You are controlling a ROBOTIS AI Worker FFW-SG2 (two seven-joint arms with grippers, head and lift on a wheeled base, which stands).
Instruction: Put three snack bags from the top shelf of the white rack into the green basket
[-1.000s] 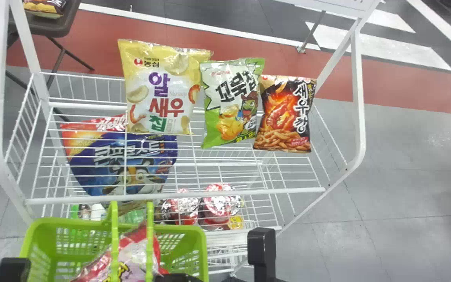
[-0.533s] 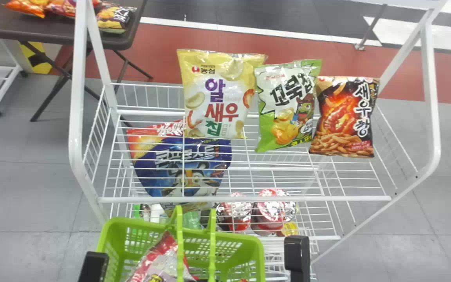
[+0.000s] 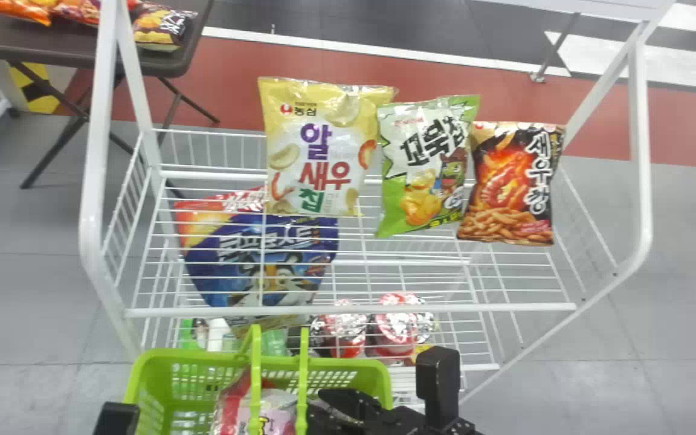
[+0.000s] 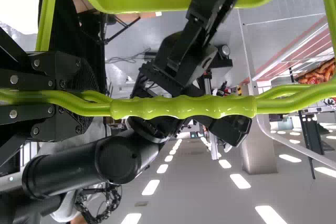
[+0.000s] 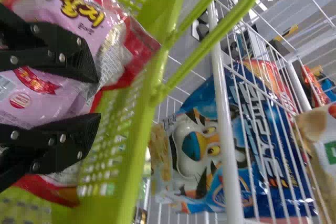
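In the head view my left gripper (image 3: 116,418) shows as a black part beside the green basket (image 3: 161,357). In the left wrist view my left gripper (image 4: 65,95) is shut on the basket's handle (image 4: 184,107). My right gripper (image 3: 316,406) is inside the basket, beside a pink-and-red snack bag (image 3: 233,414). The right wrist view has my right gripper (image 5: 97,97) open over this bag (image 5: 113,40), its fingers apart. Three bags lie side by side on the top shelf: yellow (image 3: 318,151), green-and-white (image 3: 423,166) and black-and-orange (image 3: 511,184).
The white rack's front rail (image 3: 475,307) runs just beyond the basket. A blue cereal bag (image 3: 257,260) and foil-lidded cups (image 3: 399,326) are below the top shelf. A dark table (image 3: 76,48) with more bags stands behind at the left.
The head view has swung, shifting the rack rightward and then slightly back. My right gripper has come further into sight over the basket, and the pink-and-red bag there sits differently.
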